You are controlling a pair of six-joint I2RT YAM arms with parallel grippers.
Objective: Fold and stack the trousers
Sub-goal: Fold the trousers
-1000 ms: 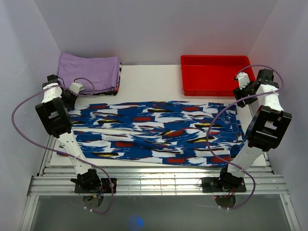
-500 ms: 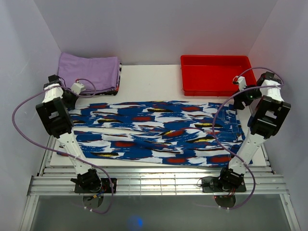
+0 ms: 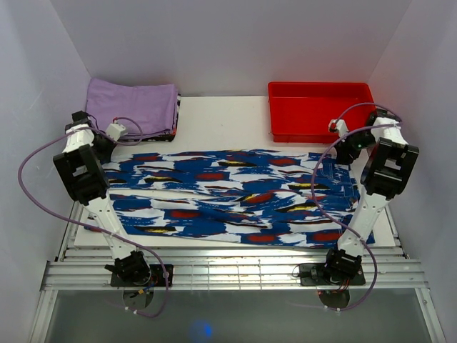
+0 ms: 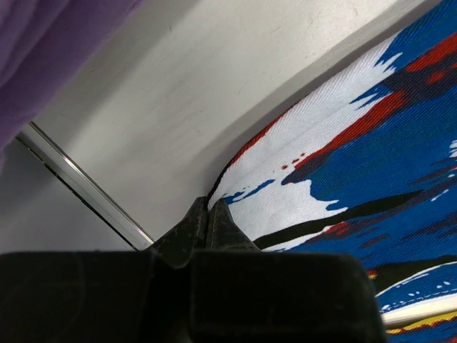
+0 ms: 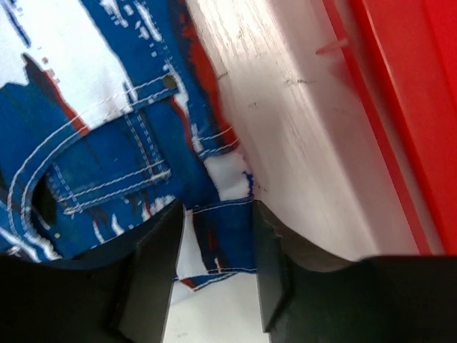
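Observation:
The trousers (image 3: 228,196) lie flat and lengthwise across the white board, printed in blue, white, red and black. My left gripper (image 3: 107,148) sits at their far left corner. In the left wrist view it (image 4: 208,204) is shut, and the hem edge of the trousers (image 4: 371,157) runs into its tips, slightly raised off the board. My right gripper (image 3: 343,155) is low at the far right corner. In the right wrist view it (image 5: 216,211) stands open, its fingers on either side of the waistband corner of the trousers (image 5: 93,143).
A red bin (image 3: 321,111) (image 5: 414,86) stands at the back right, close beside the right gripper. A folded purple cloth (image 3: 132,107) (image 4: 43,43) lies at the back left. The white board (image 3: 221,121) ends near a metal rail (image 4: 86,186) on the left.
The right arm has swung left and down from beside the bin to the waistband corner, and its jaws have narrowed. The left arm has not moved.

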